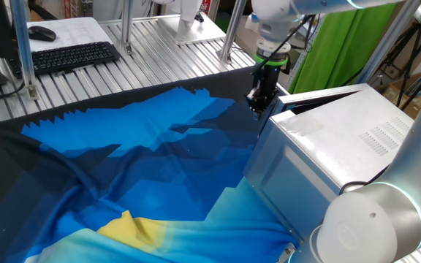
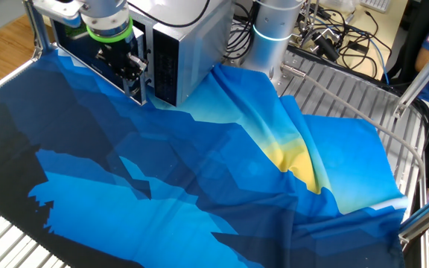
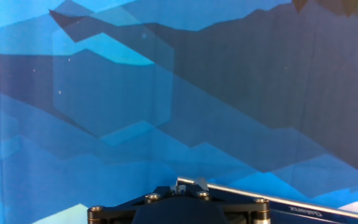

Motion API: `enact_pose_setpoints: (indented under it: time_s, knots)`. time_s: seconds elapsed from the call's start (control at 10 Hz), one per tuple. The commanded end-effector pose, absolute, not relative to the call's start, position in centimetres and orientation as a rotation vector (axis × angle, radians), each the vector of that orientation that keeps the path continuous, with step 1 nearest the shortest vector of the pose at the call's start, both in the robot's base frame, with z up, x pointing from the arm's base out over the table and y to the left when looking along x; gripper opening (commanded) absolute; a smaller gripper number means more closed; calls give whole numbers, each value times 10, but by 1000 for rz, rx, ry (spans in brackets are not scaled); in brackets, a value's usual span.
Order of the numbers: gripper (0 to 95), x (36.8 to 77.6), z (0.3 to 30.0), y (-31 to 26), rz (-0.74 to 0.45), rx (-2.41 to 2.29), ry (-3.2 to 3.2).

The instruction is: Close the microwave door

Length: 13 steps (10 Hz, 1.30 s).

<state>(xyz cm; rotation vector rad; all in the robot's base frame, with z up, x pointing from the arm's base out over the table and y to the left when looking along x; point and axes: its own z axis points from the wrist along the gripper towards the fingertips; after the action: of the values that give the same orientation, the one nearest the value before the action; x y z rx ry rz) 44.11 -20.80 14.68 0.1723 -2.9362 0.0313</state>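
So the microwave (image 1: 342, 139) is the big thing here, a heavy steel box sitting on the blue cloth (image 1: 145, 161) at the table's far side. It probably won't budge from a light push, though the cloth underneath could let it slip a bit.

The microwave door (image 2: 95, 59) looks almost shut, maybe slightly ajar. It's a stiff glass-and-metal panel on a hinge, so it should swing easy. No grabbing needed; I'd press flat on the face near the free edge, away from the hinge. Glass is glossy, so the fingers could skid.

The gripper (image 2: 132, 71) hangs right by that door edge. Open or closed? Closed.
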Motion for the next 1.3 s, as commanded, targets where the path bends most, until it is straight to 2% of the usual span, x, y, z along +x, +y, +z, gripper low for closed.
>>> enact_pose_setpoints:
  time_s: [0.1, 0.5, 1.3]
  knots:
    - [0, 444, 147, -209, 127, 190, -2948]
    - [0, 438, 147, -218, 129, 218, -2931]
    - [0, 402, 122, -233, 141, 211, -2917]
